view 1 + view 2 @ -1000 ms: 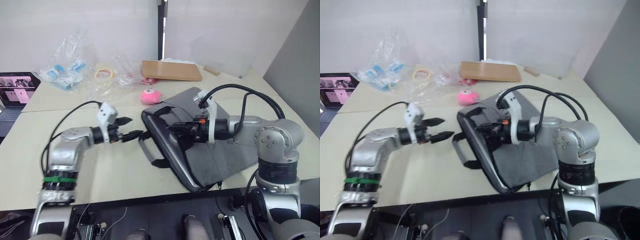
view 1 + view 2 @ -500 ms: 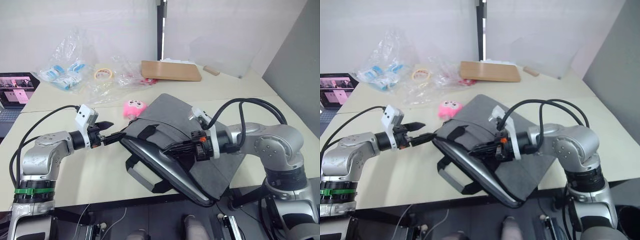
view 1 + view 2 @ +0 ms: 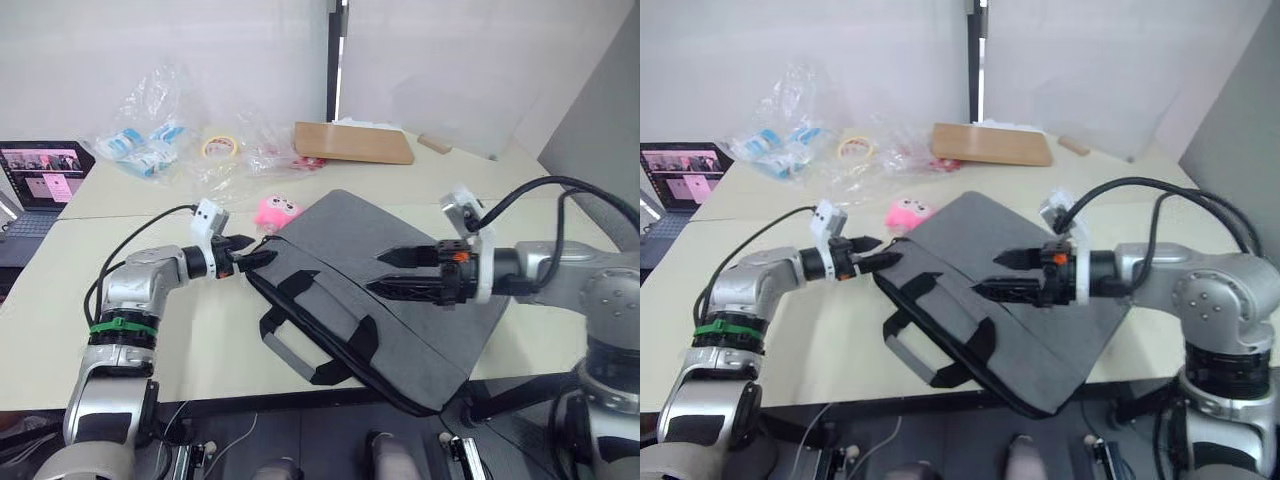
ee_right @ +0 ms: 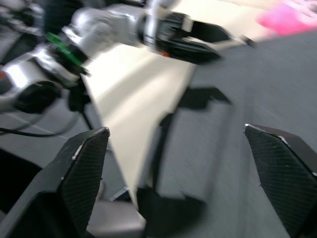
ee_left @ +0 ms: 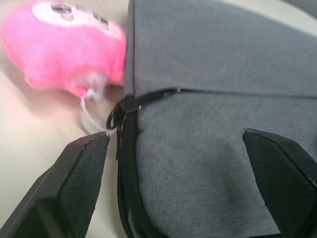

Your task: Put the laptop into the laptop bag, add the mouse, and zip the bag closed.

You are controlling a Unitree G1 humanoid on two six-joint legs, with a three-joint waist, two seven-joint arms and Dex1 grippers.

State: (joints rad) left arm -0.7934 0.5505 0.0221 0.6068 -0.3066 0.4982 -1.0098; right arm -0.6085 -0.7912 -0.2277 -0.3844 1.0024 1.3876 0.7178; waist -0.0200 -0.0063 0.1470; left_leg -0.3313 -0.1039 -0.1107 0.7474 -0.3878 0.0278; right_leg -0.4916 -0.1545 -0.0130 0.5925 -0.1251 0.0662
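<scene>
Grey fabric of the laptop bag point(image 3: 390, 290) lies flat on the cream table point(image 3: 200, 330), its two black strap handles point(image 3: 330, 335) toward the table's front edge. At the bag's left corner the left gripper point(image 3: 248, 255) sits with its black fingers spread, one on either side of the zipper end point(image 5: 130, 104), not pinching it. Touching that same corner is a pink plush toy point(image 3: 277, 211). Over the middle of the bag hovers the right gripper point(image 3: 395, 273), fingers parted and holding nothing. Beyond the bag lie a brown cardboard slab point(image 3: 353, 142), crumpled clear plastic bags point(image 3: 175, 140) and a roll of tape point(image 3: 220, 147). A small dark laptop with a lit screen point(image 3: 38, 178) stands well apart from the bag, past the left arm.
</scene>
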